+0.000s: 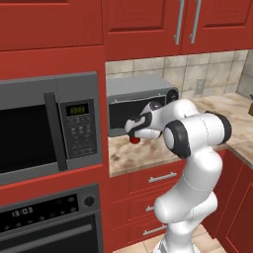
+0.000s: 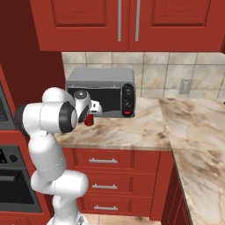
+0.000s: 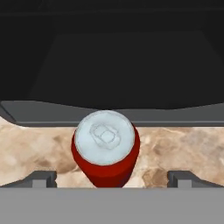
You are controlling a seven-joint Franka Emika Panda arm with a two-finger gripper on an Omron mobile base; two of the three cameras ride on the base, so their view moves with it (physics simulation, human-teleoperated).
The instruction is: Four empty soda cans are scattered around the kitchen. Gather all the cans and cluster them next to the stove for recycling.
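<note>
Red soda can (image 3: 105,146) upright between end effector (image 3: 112,178) fingertips; end effector spread, ungrasped.

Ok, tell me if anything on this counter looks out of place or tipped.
One red soda can stands upright on the marbled counter right in front of the small grey oven, an odd spot for an empty can. Nothing looks spilled or damaged. The gripper hangs above it, jaws wide apart.
</note>
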